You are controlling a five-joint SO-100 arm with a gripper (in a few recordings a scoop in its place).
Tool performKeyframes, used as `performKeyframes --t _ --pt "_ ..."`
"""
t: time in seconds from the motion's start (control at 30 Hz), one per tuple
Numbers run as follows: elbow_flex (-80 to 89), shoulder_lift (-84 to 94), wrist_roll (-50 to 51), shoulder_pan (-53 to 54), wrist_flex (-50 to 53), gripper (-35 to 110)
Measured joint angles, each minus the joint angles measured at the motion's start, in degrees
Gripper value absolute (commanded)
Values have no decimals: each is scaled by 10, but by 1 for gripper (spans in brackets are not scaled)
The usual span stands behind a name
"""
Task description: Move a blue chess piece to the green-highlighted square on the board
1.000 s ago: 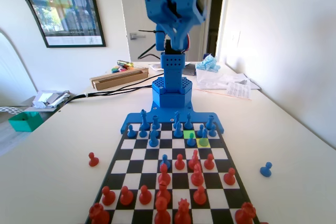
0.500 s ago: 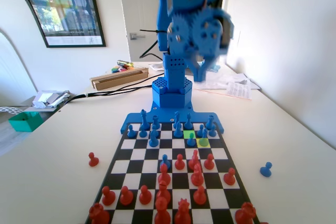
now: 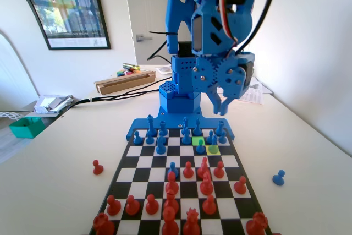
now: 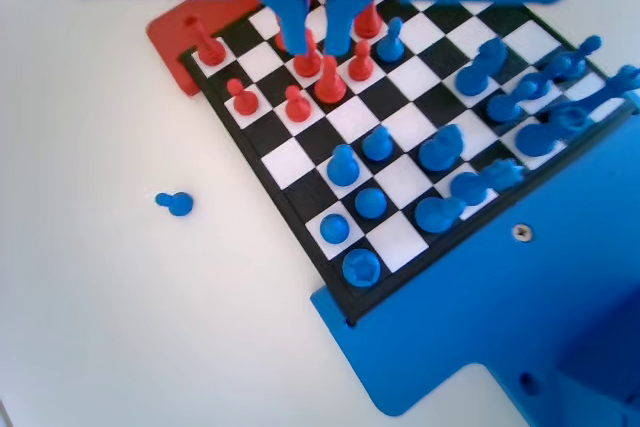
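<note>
Green-highlighted square sits in the far rows of the board, just right of centre in the fixed view, with the yellow square diagonally next to it, one row nearer and one column to the right. I see a blue piece standing on the yellow square, and another blue piece just left of it, in front of the green one. Nothing stands on the green square itself.

My gripper hangs in the air above the far right part of the board in the fixed view, well clear of the pieces. In the wrist view its jaws come down from the top edge, slightly parted with a narrow gap between them and nothing held; red pieces show behind that gap.

Off the board, I see a lone blue pawn on the white table to the right in the fixed view, and a lone red pawn on the table to the left. Red pieces crowd the near half of the board.
</note>
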Motion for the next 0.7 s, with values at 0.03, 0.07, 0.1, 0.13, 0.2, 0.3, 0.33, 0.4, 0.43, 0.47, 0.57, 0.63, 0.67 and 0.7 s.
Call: performKeyframes --t 0.03,0.07,0.1,0.13,0.2,0.3,0.33,0.4,0.43,0.47,0.57,0.63,0.67,0.7 --pt "5 -4 0 -3 -6 11" --pt "11 -6 -1 -5 -11 12" --pt "17 -11 -4 -7 -17 12" --pt "20 -16 -5 -10 -20 12" --pt "26 -30 -7 -14 -29 12" --pt "33 -45 -15 -13 -43 12" --pt "37 -47 -19 -11 -48 12" --pt "41 -55 -24 -9 -54 13" --pt "47 -61 -25 -10 -62 13" --pt "50 -65 -25 -12 -65 13" --pt "52 -77 -34 -18 -75 14" --pt "57 -85 -36 -15 -83 14" --pt "59 -91 -36 -14 -81 14" --pt "60 -95 -40 -14 -86 14"
